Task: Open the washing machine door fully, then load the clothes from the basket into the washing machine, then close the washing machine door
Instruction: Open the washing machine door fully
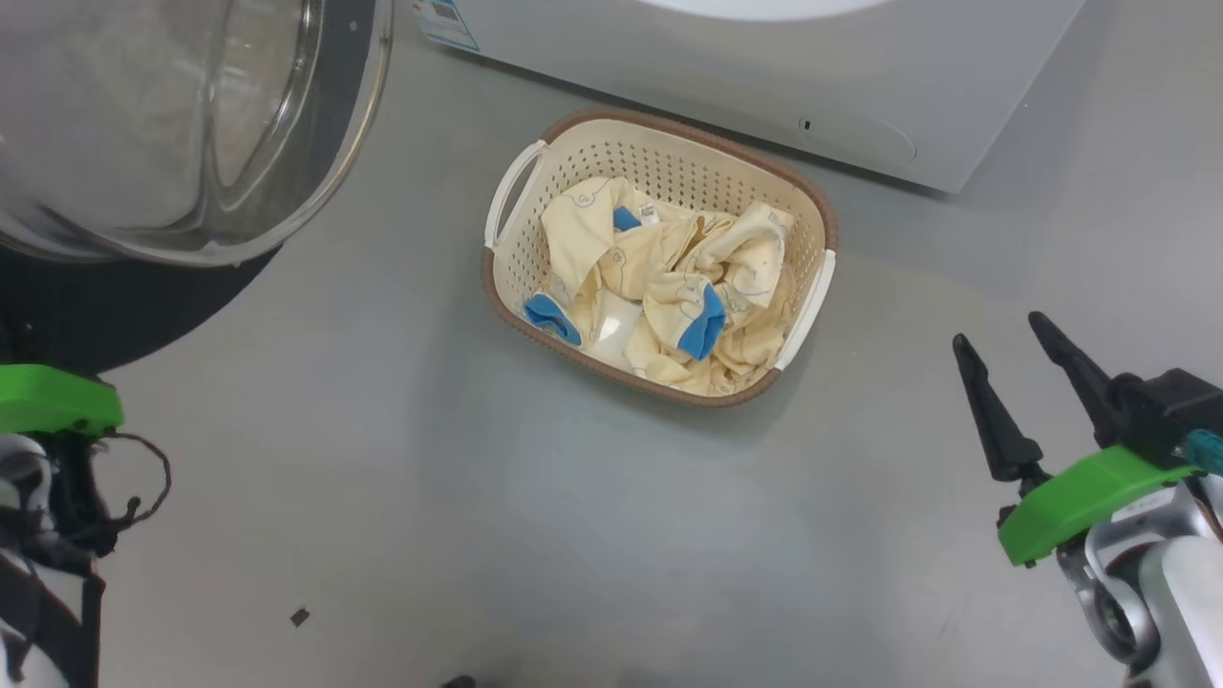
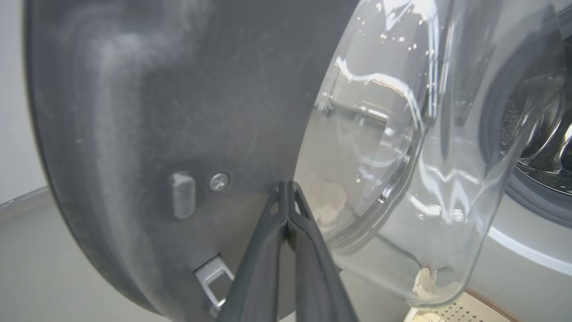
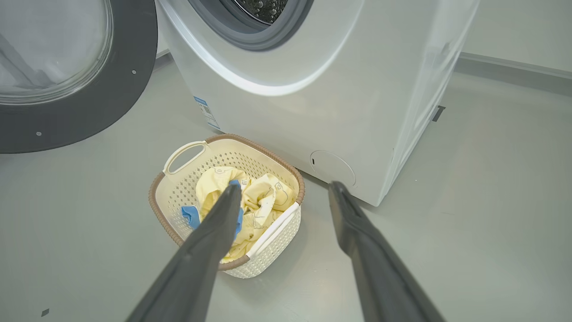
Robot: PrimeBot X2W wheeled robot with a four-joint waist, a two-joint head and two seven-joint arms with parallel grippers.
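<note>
The smooth white washing machine is standing with its black-rimmed glass-bowl door swung open. The perforated cream basket before it is cradling crumpled yellow clothes. I am pinching my left gripper shut at the door's rim, and my right gripper is gaping wide.

Bright, soft light from above — the basket casts just a faint shadow on the floor. White glare streaks the door. Close up, the fingers look blurry.

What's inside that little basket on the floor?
Crumpled pale yellow clothes with blue cuffs lie in the basket. They cover most of its floor, so anything beneath is hidden.
</note>
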